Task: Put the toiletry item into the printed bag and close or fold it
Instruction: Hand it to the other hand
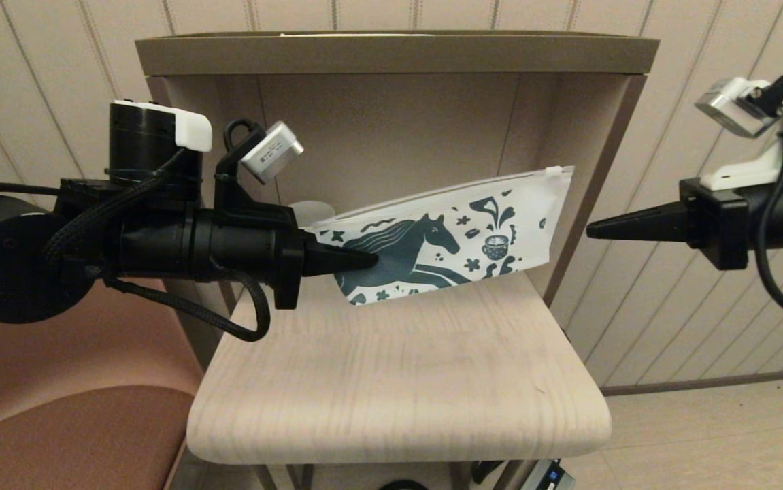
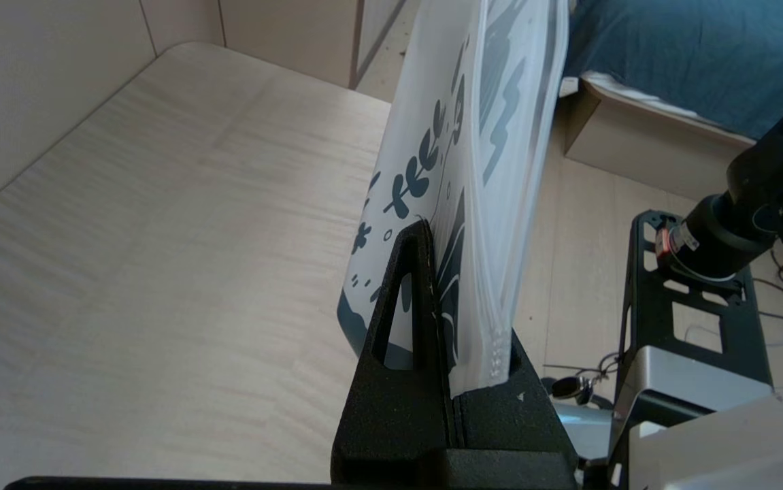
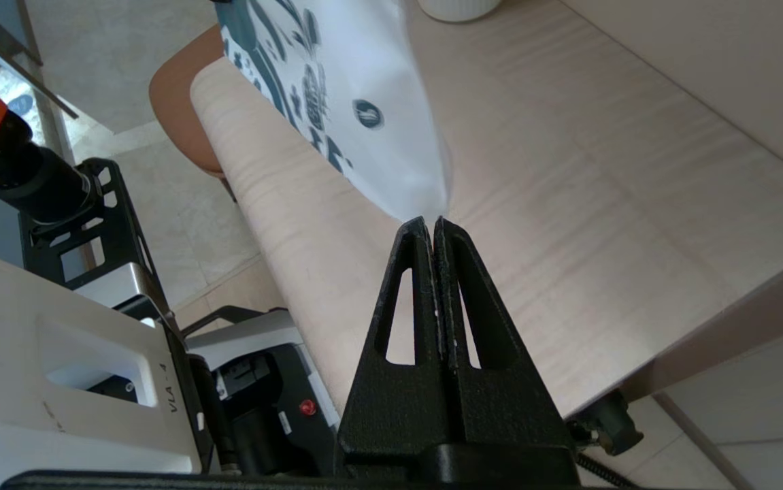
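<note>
Above the pale wooden desk point(image 1: 398, 381), the left gripper point(image 1: 371, 260) has its fingers clamped on one end of the flat white pouch printed with a dark teal horse point(image 1: 445, 238), holding it clear of the surface. Off to the right, the right gripper point(image 1: 592, 231) hangs apart from the pouch, fingers pressed together on nothing.
</note>
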Robot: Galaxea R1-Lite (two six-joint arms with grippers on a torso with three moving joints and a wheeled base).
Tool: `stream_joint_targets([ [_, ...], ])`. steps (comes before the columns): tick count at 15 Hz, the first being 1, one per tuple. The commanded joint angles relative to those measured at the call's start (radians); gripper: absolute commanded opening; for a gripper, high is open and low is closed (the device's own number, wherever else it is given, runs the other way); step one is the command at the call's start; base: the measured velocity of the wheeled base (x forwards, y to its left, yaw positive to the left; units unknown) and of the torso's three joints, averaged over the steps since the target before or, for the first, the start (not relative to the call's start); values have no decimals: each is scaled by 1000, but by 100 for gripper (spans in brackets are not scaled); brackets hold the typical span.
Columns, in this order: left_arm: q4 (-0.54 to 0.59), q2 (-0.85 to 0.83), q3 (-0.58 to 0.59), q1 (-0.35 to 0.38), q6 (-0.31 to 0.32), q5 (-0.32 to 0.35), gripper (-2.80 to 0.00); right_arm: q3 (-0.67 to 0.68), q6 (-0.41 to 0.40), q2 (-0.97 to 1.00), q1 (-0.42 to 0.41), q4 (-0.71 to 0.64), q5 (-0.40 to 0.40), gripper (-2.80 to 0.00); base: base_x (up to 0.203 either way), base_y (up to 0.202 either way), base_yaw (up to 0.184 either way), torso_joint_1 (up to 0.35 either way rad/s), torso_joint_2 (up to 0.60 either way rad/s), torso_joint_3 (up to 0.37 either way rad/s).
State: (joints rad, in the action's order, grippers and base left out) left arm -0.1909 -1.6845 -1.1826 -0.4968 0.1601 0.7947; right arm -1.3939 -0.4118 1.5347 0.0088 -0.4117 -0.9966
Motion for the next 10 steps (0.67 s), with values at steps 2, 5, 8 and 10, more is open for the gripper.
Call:
stream_joint_targets([
  [2,-2,3,1,0,1,5,-280,-7,-1,-6,13,-4,-4,-280,0,0,0,0,0,0],
  [5,-2,6,3,0,2,5,-280,8,-1,-14,26,5,15,0,0,0,0,0,0,0],
  [8,-2,6,3,0,3,5,-280,3,-2,-15,34,0,18,-280,0,0,0,0,0,0],
  [10,-2,8,4,0,4,5,-280,0,-2,-13,41,5,18,-280,0,0,0,0,0,0],
])
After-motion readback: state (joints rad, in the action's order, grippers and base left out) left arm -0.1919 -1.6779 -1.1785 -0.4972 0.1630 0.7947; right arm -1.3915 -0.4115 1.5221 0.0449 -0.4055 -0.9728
